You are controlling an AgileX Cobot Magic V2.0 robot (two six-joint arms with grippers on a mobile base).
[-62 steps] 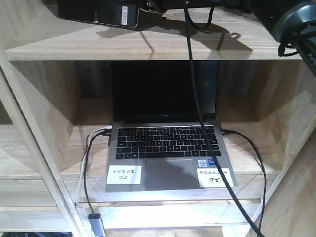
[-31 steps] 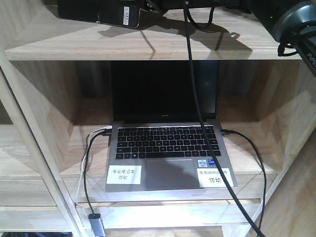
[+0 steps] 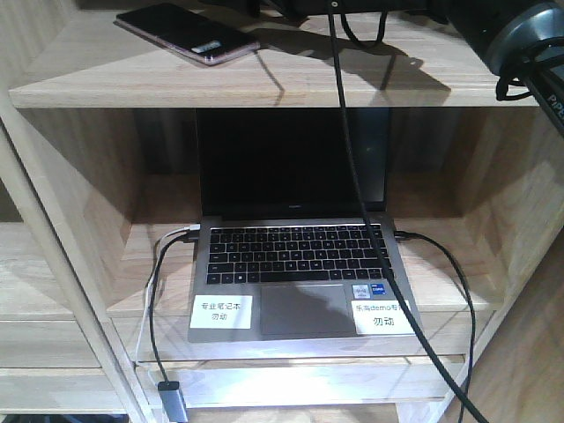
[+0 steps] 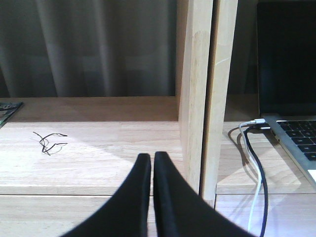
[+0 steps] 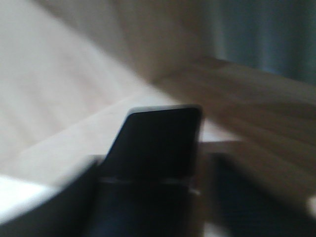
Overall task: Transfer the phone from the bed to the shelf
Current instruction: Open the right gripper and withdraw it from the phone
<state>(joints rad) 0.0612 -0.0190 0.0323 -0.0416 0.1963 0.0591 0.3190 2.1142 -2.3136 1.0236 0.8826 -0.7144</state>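
Nearest to us, in the left wrist view, our left gripper [image 4: 152, 163] has its two dark fingers pressed together on nothing, parked low before a nearly empty compartment of the shelf [image 4: 195, 94], seemingly kept out of the way as the idle arm. Just beyond the upright panel, a white and a black cable run to the grey laptop [image 3: 300, 264], which sits open on the middle board, squarely between the side panels, with its cables trailing over the front edge. In the front-facing view a thick black cable [image 3: 352, 194] hangs down across the laptop's screen from our right arm above. Farther up and back, the phone [image 3: 187, 33] lies flat on the top board toward its left end, angled to the front edge and well clear of it, so we judge it will rest there without sliding. The right wrist view is badly blurred: the phone's dark slab [image 5: 158, 143] fills the space between the right gripper's [image 5: 153, 173] fingers, but they have let go. The bed is not in view.
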